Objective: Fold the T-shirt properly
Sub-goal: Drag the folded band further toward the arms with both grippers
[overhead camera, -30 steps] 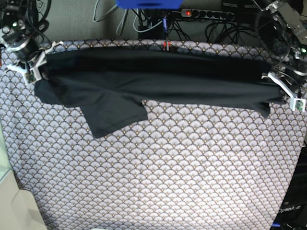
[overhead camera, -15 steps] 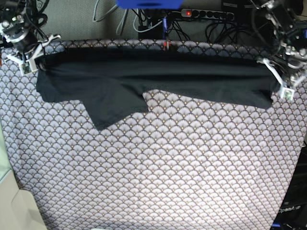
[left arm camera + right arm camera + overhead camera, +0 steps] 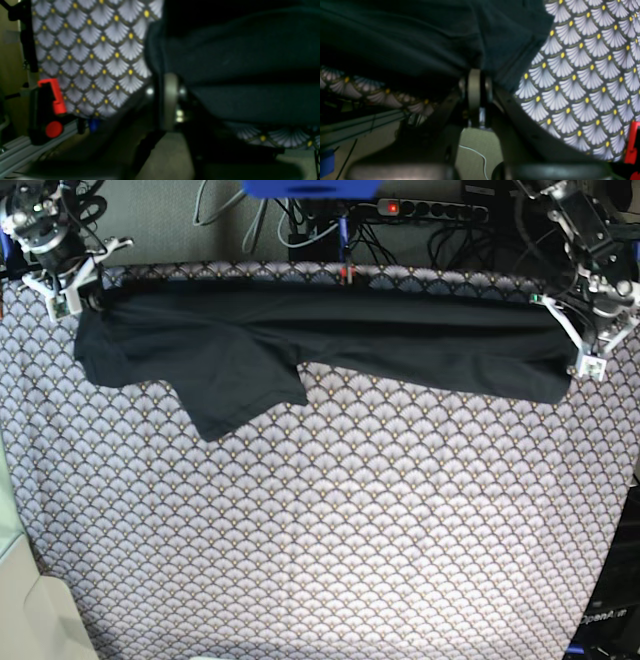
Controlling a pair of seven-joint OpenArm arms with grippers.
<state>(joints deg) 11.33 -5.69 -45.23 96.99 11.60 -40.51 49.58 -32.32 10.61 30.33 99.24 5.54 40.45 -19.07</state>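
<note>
The right hand (image 3: 72,292) sits at the far corner of the table (image 3: 330,560), its fingers (image 3: 474,85) pressed together and clenched on the edge of the T-shirt (image 3: 330,340); in the right wrist view dark cloth bunches directly over the closed fingertips. From that hand the shirt runs across the far side of the table as a long folded band, with one sleeve (image 3: 240,395) spilling toward the near side, just beside the hand's end of the band.

The left hand (image 3: 585,345) is at the opposite end of the band, touching the shirt's edge. In the left wrist view its fingers (image 3: 170,100) stand against the cloth, but whether they grip it or have let go cannot be told.

The scallop-patterned tablecloth (image 3: 100,57) lies under the shirt. Behind the table, beyond both hands, are a power strip (image 3: 430,210) and cables (image 3: 230,205).
</note>
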